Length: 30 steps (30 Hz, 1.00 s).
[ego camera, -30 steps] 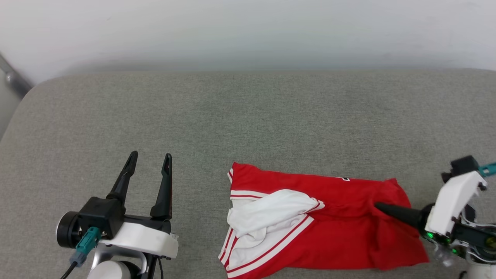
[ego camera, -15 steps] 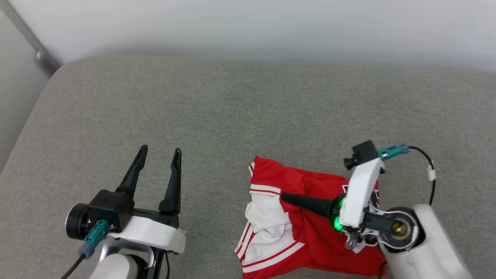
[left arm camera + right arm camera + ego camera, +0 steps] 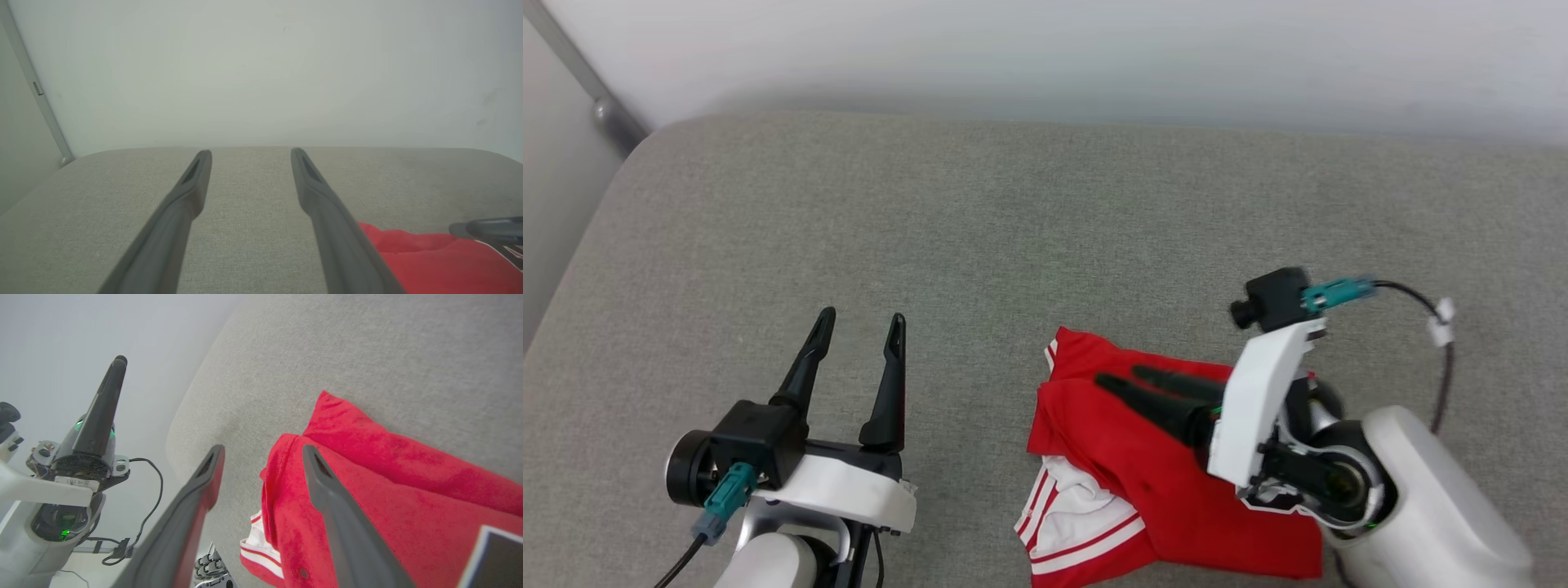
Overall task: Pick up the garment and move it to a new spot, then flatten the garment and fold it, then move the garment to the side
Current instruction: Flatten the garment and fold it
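- My right gripper (image 3: 1117, 377), fingers parted and empty, is over the folded soft red white-sleeved T-shirt (image 3: 1131, 482), which lies by the grey fabric surface's (image 3: 1013, 229) near edge.
- My left gripper (image 3: 862, 318) gapes empty; open surface lies beyond and leftward.

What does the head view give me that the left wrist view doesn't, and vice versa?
Head view adds: the white striped sleeve of the garment poking out under its red layer, and that the right gripper is open over it. Left wrist view adds: a low look between the fingers of the left gripper, bare cushion there. Both: red fabric, grey cushion, open left gripper.
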Tool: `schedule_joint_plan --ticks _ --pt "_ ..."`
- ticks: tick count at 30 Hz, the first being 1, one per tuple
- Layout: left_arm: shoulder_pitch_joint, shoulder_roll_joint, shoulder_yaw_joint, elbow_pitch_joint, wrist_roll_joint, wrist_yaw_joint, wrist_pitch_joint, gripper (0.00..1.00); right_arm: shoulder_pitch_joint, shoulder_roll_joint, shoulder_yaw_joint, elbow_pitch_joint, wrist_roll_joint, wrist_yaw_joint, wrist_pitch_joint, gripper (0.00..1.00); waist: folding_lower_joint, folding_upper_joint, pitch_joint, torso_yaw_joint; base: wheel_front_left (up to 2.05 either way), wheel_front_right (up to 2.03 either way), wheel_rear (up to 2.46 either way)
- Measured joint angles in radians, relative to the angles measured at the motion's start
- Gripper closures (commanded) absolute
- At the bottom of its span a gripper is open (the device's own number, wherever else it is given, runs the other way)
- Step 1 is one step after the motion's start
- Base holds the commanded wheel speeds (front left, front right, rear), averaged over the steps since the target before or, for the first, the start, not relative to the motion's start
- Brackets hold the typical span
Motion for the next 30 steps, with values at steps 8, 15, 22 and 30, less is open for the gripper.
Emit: schedule_joint_plan --ticks 8,15,22,30 --pt "0.005 0.002 0.007 0.007 -0.001 0.013 -0.003 0.0 0.036 -0.173 -0.093 -0.083 -0.381 0.0 -0.286 0.0 0.0 0.0 -0.025 -0.04 0.0 0.0 0.0" --pt "0.022 0.008 0.022 0.014 -0.011 0.028 -0.005 0.0 0.205 -0.158 -0.371 -0.153 -0.636 0.0 -0.456 0.0 0.0 0.0 -0.052 -0.07 0.0 0.0 0.0" --pt "0.055 0.013 0.027 0.04 -0.017 0.037 -0.012 0.0 0.358 -0.066 -0.5 -0.275 -0.762 0.0 -0.583 0.0 0.0 0.0 -0.094 -0.083 0.0 0.0 0.0" --pt "0.103 0.02 0.005 0.059 -0.011 0.044 -0.01 0.0 0.506 -0.002 -0.493 -0.355 -0.802 0.0 -0.623 0.0 -0.0001 0.0 -0.139 -0.095 0.0 0.0 0.0"
